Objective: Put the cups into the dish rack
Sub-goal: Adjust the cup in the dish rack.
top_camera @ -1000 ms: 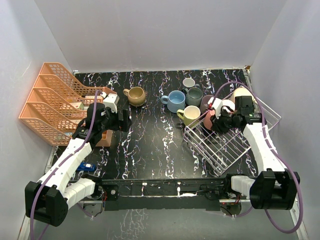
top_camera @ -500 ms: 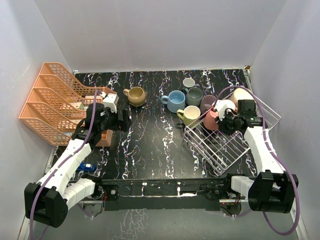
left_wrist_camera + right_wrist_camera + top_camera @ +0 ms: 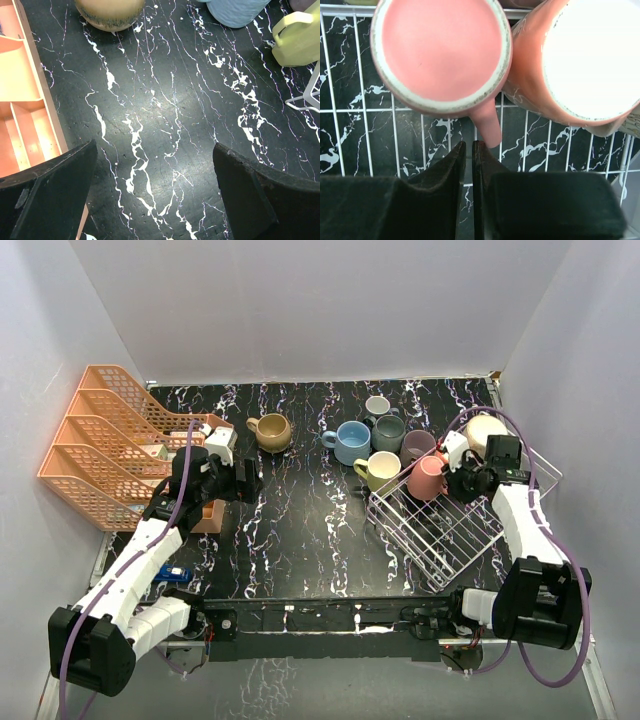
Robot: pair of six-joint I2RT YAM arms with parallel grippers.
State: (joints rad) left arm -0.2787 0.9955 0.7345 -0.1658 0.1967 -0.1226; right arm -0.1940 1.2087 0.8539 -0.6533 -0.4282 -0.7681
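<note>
Three mugs sit in the rack (image 3: 440, 540), which lies by the right edge of the tabletop (image 3: 300, 530). They are a pink mug (image 3: 442, 50) and, close beside it toward the far-right corner, a peach mug (image 3: 585, 60), then a cream one. In the wrist view the right hand (image 3: 468, 165) sits just short of the pink mug's handle, its fingers drawn almost together with only a slit between them and nothing in them. The left hand (image 3: 154, 147) hangs over bare tabletop near the left edge, beside the orange organizer (image 3: 100, 455), spread wide and empty.

The other mugs stand along the far middle, among them the tan mug (image 3: 272, 432), the blue mug (image 3: 350, 442) and the yellow mug (image 3: 382, 470), the last just beside the rack's corner.

These are probably stiff, weighty and glaze-slick, and liable to chip against each other or the wires. The surest hold looks like pinching the wall at the rim, one finger inside and one outside. The handle is narrow and would let a mug swing.
</note>
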